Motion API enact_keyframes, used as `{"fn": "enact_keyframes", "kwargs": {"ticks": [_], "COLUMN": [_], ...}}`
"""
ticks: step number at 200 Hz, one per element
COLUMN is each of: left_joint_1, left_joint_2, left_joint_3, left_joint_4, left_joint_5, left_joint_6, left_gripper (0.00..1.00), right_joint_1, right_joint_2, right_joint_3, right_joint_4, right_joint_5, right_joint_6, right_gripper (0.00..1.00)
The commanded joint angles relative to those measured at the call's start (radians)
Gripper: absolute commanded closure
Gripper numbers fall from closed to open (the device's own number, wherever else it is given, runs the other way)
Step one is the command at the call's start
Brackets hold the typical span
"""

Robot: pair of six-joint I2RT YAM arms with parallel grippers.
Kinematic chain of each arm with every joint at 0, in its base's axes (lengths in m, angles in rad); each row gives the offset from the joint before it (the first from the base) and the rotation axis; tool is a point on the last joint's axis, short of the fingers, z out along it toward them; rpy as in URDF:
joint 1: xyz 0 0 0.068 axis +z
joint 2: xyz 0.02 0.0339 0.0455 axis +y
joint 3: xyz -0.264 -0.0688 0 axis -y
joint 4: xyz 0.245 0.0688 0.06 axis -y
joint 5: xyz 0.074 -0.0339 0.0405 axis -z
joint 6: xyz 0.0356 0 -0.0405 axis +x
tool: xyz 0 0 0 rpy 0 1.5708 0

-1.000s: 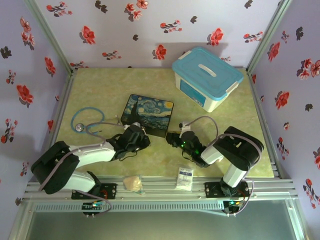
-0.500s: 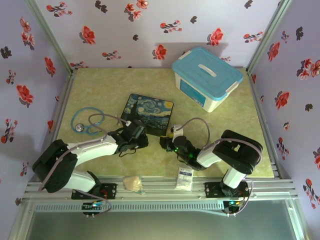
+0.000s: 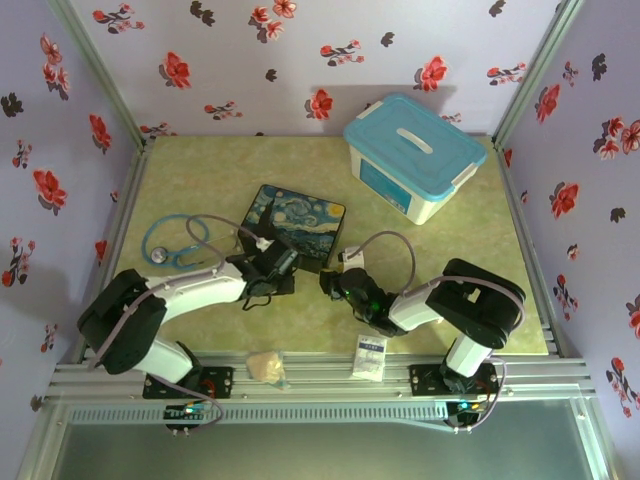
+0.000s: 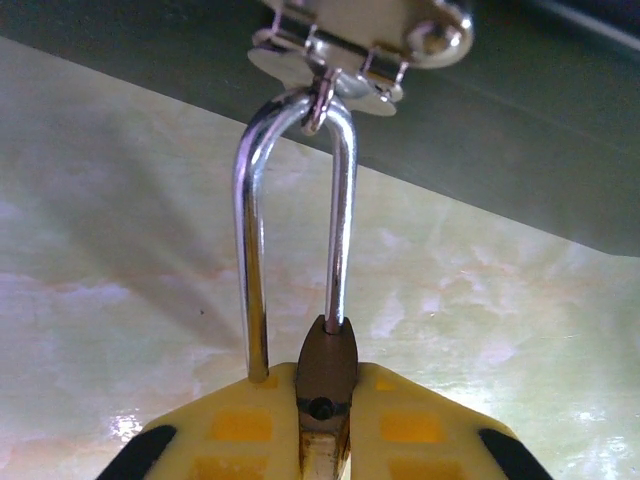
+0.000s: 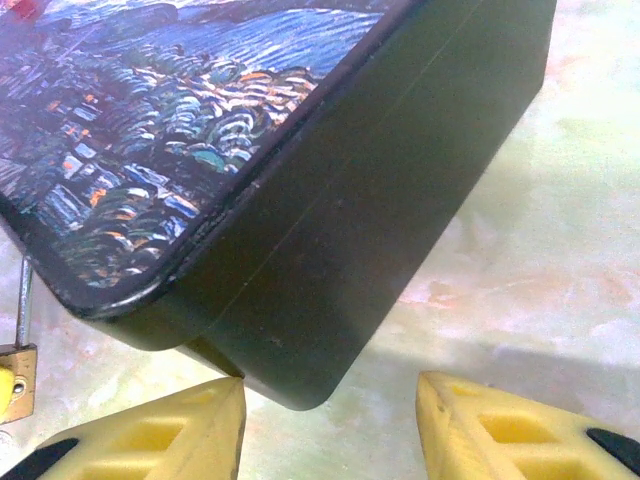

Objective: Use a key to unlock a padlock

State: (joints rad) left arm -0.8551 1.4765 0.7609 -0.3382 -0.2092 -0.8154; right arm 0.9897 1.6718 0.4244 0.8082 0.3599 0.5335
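Brass padlock [image 4: 325, 365] sits edge-on between the yellow pads of the left end effector [image 4: 325, 445], which are pressed together on its body. Its silver shackle [image 4: 247, 200] runs up to the clasp [image 4: 360, 25] on the near side of the tin [image 3: 298, 222].

Over the last second the left arm has shifted a little toward the tin without loosening its pinch. The right end effector [image 3: 336, 283] has shifted only slightly, staying just off the tin's near right corner. In the right wrist view its fingers stand spread with nothing between them. The tin's dark corner is just ahead, and a sliver of the padlock shows at the far left edge.

I judge that the padlock is being steadied for the key. The right end effector carries nothing, so the key is not yet in play, and I cannot tell where it lies. I also cannot tell whether the shackle is already free of the body.

The tin's lid is down and held by the clasp, so its contents are hidden. At the far right of the table stands a white box [image 3: 415, 150] with a blue lid on, its contents hidden too.
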Motion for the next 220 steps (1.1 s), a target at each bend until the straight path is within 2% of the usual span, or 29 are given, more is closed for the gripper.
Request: {"fn": "enact_keyframes", "kwargs": {"ticks": [1, 33, 84, 163, 208, 220], "left_joint_1": [-0.008, -0.048, -0.095, -0.131, -0.150, -0.154], "left_joint_2": [0.024, 0.062, 0.122, 0.194, 0.173, 0.161], "left_joint_3": [0.017, 0.072, 0.125, 0.149, 0.167, 0.169], "left_joint_4": [-0.112, -0.211, -0.265, -0.252, -0.271, -0.269], "left_joint_5": [-0.078, -0.181, -0.233, -0.219, -0.230, -0.229], "left_joint_6": [0.020, 0.024, 0.009, -0.015, -0.015, -0.012], "left_gripper": [0.87, 0.86, 0.82, 0.71, 0.67, 0.63], "right_joint_1": [0.009, 0.010, 0.011, 0.009, 0.011, 0.011], "right_joint_2": [-0.003, 0.017, 0.027, 0.034, 0.032, 0.031], "right_joint_3": [0.034, 0.028, 0.024, 0.021, 0.019, 0.018], "right_joint_4": [-0.018, -0.002, 0.000, 0.004, -0.007, -0.008], "right_joint_5": [0.027, 0.027, 0.021, 0.016, 0.017, 0.019], "right_joint_6": [-0.005, 0.008, 0.023, 0.029, 0.026, 0.029], "right_gripper": [0.52, 0.52, 0.52, 0.52, 0.52, 0.52]}}
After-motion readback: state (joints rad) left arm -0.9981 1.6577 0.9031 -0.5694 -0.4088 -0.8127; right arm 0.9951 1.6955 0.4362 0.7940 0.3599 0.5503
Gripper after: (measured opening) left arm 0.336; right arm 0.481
